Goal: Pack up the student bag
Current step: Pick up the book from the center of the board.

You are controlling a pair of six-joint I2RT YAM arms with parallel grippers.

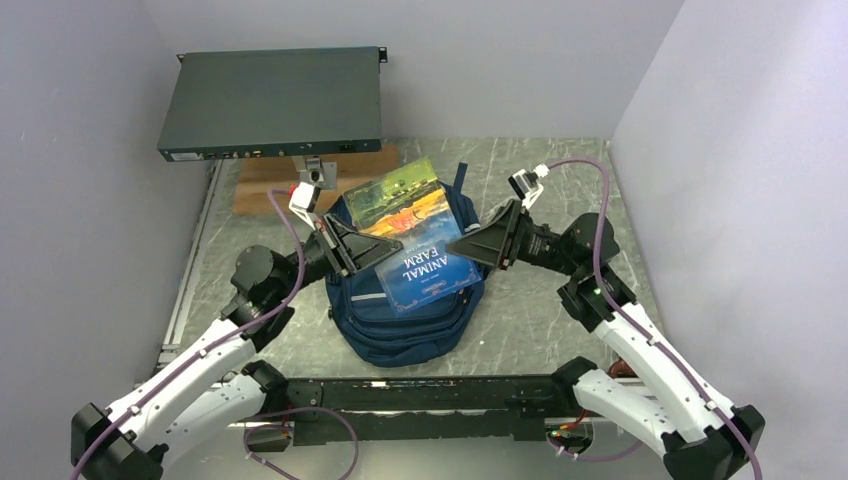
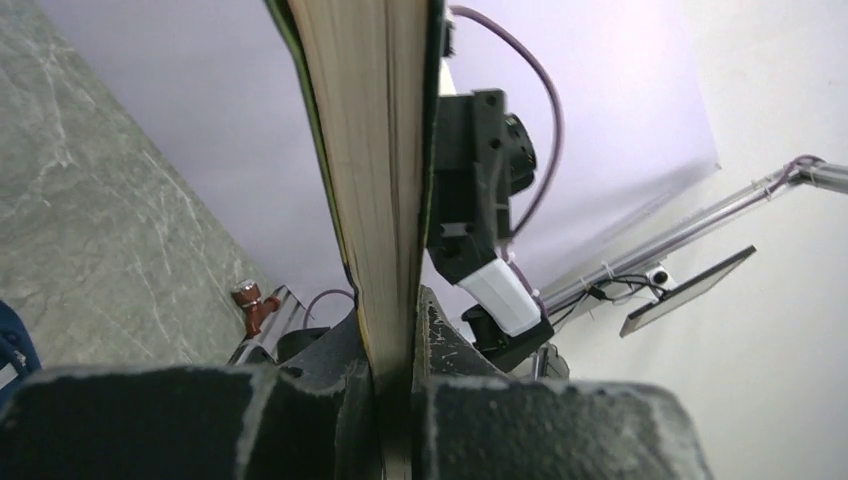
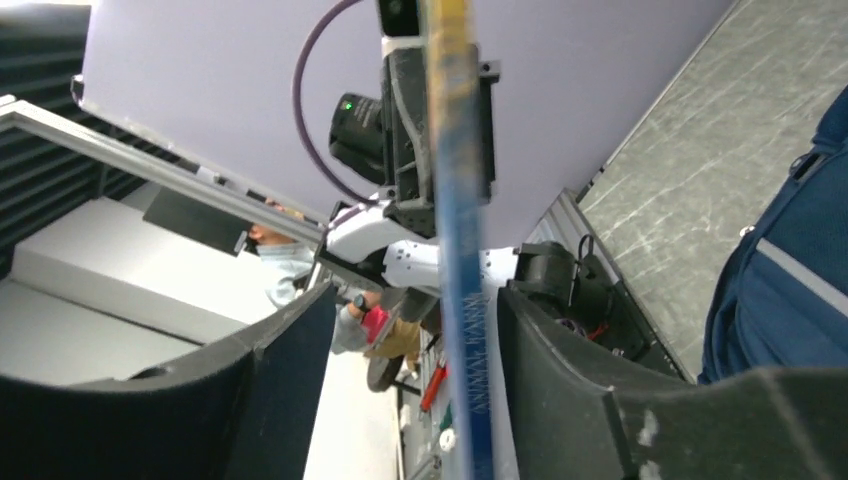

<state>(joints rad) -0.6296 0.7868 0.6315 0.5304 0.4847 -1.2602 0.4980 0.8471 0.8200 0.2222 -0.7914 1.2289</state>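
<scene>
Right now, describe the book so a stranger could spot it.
Find the navy student bag mid-table between the arms. Over it is the book, pinched by the left gripper, the right gripper open around its other edge. Only it is bright: blue cover, white ANIMAL FARM title, green-orange picture.

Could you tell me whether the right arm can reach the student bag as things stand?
Probably yes: the right fingers stand open around the book, which the left fingers clamp over the student bag, so it could back off and reach the bag's uncovered front.
</scene>
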